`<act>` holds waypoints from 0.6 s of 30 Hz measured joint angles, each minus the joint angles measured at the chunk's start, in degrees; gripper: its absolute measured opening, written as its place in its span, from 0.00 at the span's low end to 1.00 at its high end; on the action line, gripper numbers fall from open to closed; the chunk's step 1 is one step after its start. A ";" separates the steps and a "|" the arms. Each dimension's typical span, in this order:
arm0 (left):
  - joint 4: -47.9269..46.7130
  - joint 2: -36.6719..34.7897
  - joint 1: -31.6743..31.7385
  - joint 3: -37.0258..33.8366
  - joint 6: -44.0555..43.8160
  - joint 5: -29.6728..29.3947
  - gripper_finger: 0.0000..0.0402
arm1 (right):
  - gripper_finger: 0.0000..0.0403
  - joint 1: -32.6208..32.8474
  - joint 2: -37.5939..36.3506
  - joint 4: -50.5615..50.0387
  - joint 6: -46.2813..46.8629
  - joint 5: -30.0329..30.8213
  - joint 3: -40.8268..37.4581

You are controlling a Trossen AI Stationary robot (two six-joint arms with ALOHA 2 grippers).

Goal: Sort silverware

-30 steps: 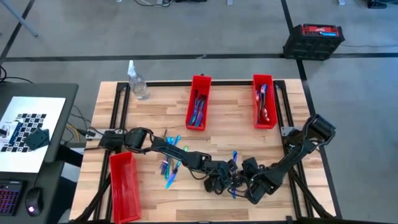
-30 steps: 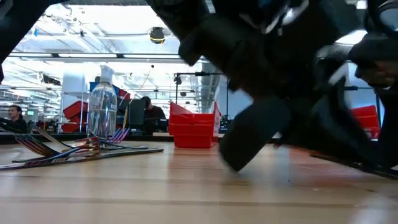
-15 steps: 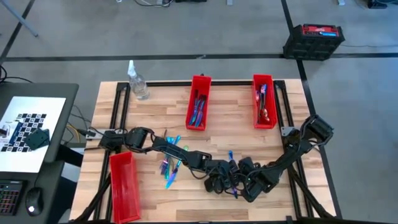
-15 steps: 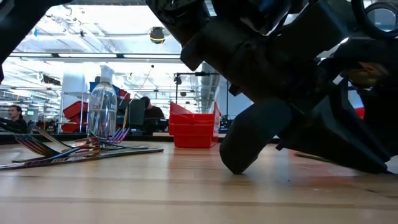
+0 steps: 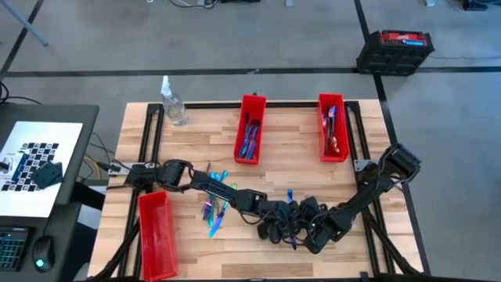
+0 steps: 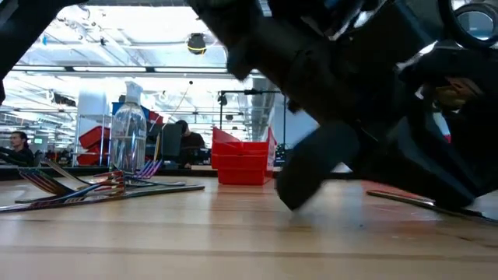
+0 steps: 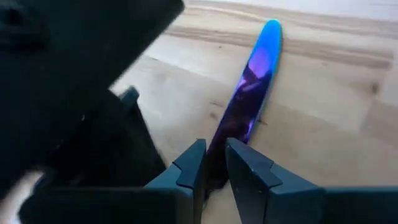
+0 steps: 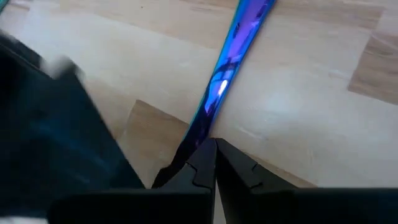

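Observation:
A slim blue-purple piece of silverware [image 5: 291,205] lies lengthwise toward the far edge at the table's near middle. Both grippers meet around its middle, my left gripper [image 5: 280,229] from the left and my right gripper [image 5: 307,229] from the right, each shut on it. The piece runs away from the fingers in the left wrist view [image 7: 252,87] and in the right wrist view [image 8: 233,56]. Several more iridescent pieces [image 5: 215,205] lie in a loose pile left of centre. Other pieces rest in the two far red bins [image 5: 250,131] [image 5: 332,129]. My left gripper pinches the piece's middle between its two fingers [image 7: 193,171], which lie along its length. The piece stretches low over the wood toward the far edge. I cannot tell whether it touches the table. My right gripper pinches the same middle part between its fingers [image 8: 233,168], which stand almost together. It shows the piece edge-on, running away along the fingers, low over the table. The left arm's dark body sits close beside the hold.
A third red bin [image 5: 156,233] lies at the near left corner. A clear bottle [image 5: 174,106] stands at the far left. The two arms crowd the near middle; bare wood lies between the pile and the far bins.
My right gripper has slid a little toward the table's left, closing on my left gripper. The held piece's far tip has shifted slightly left with it.

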 joint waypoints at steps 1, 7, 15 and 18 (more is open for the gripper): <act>-1.80 -0.61 -0.26 0.52 1.36 -0.52 0.13 | 0.00 0.47 -0.62 -0.21 0.19 -0.37 0.20; -12.05 -1.19 -1.81 2.97 6.82 -2.46 0.14 | 0.00 2.87 -1.22 0.14 5.98 -0.46 0.56; -10.59 -0.89 -1.49 2.70 11.15 -3.54 0.27 | 0.00 3.41 0.81 2.45 12.43 -0.01 0.56; -10.47 -0.83 -1.42 2.30 12.83 -3.54 0.31 | 0.00 3.56 0.77 3.44 12.61 0.45 0.61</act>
